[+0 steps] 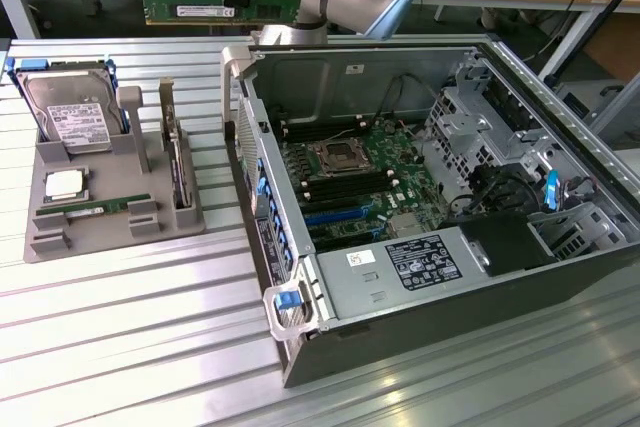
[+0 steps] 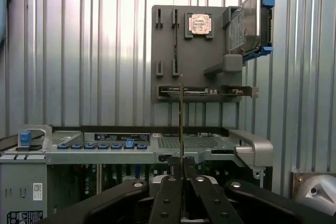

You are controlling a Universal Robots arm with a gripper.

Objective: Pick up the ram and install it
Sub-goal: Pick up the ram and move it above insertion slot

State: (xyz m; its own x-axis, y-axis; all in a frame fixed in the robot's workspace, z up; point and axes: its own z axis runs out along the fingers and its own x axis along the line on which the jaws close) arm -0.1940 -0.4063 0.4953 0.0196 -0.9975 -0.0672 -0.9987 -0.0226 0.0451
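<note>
Clamped narrow on the ram (image 1: 185, 7) with the gripper (image 1: 237, 4), stick carried level in the air over the handled edge of the open computer case (image 1: 450, 319). Seen edge-on from the wrist, pinched between the fingers (image 2: 169, 192). Set well apart on the exterior view's left: gray holder (image 1: 42, 237) with 1 hard drive (image 1: 68, 112), 1 processor (image 1: 65, 184) and 1 more green stick (image 1: 95, 207).

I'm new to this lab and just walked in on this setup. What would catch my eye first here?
First, the ram, held up in the air by the gripper at the top of the exterior view. Below it the open computer case lies in the middle, its motherboard exposed. On that view's left, a grey holder carries a hard drive.
</note>
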